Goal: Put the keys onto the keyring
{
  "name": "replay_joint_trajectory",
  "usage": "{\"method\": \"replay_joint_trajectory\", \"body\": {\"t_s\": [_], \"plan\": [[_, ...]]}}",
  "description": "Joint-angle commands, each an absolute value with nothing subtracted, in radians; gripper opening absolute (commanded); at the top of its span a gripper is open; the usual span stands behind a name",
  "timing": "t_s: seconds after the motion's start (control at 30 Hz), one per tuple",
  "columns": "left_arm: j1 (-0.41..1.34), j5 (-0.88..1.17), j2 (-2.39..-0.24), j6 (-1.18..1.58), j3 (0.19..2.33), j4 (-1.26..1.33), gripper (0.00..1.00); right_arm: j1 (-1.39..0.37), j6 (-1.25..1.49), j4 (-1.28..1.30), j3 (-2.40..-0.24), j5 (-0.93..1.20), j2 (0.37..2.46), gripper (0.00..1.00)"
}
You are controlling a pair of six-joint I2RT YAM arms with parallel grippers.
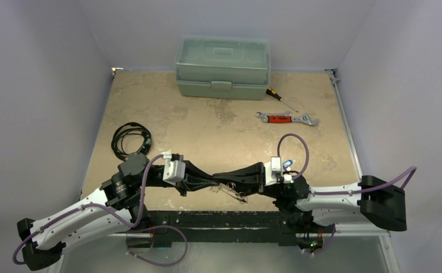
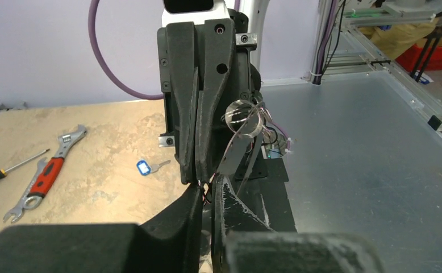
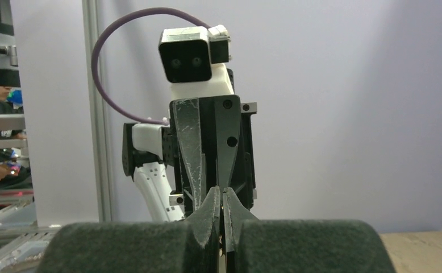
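the left gripper point(image 2: 208, 196) meets the other arm tip to tip, with only a narrow slit between its jaws; whether it pinches anything cannot be told. the keyring point(image 1: 233, 192), a thin wire loop, hangs just below the two touching tips. the right gripper point(image 3: 222, 211) has its jaws pressed together; a grip on the wire cannot be made out. a blue-tagged key point(image 2: 145, 167) lies on the table beside the right gripper's wrist.

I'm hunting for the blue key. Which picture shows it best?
The left wrist view: the blue-tagged key lies in plain sight, unblocked. The top view shows only a tiny blue speck. The right wrist view misses it.
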State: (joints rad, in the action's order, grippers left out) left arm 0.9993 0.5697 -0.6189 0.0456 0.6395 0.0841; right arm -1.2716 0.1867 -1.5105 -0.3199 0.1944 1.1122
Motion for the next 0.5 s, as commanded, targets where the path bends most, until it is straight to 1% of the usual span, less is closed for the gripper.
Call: {"method": "replay_joint_trajectory", "body": {"t_s": [0.0, 0.17, 0.2, 0.23, 0.27, 0.37, 0.47], "plan": [[0.988, 0.448, -0.649, 0.029, 0.650, 0.031, 0.00, -1.295, 0.195, -1.868, -0.365, 0.269, 1.095, 0.00], [0.988, 0.461, -0.636, 0.005, 0.649, 0.016, 0.00, -1.295, 0.221, -1.868, -0.379, 0.276, 1.098, 0.00], [0.988, 0.455, -0.631, 0.005, 0.648, 0.014, 0.00, -1.295, 0.225, -1.869, -0.379, 0.267, 1.094, 0.03], [0.988, 0.452, -0.624, -0.009, 0.647, 0.012, 0.00, -1.295, 0.230, -1.868, -0.377, 0.256, 1.084, 0.14], [0.988, 0.449, -0.619, -0.029, 0.645, 0.008, 0.00, -1.295, 0.233, -1.868, -0.374, 0.244, 1.073, 0.31], [0.988, 0.446, -0.608, -0.053, 0.645, 0.002, 0.00, -1.295, 0.246, -1.855, -0.364, 0.236, 1.026, 0.52], [0.989, 0.446, -0.602, -0.070, 0.644, -0.029, 0.00, -1.295, 0.203, -1.763, -0.357, 0.219, 0.943, 0.65]]}}
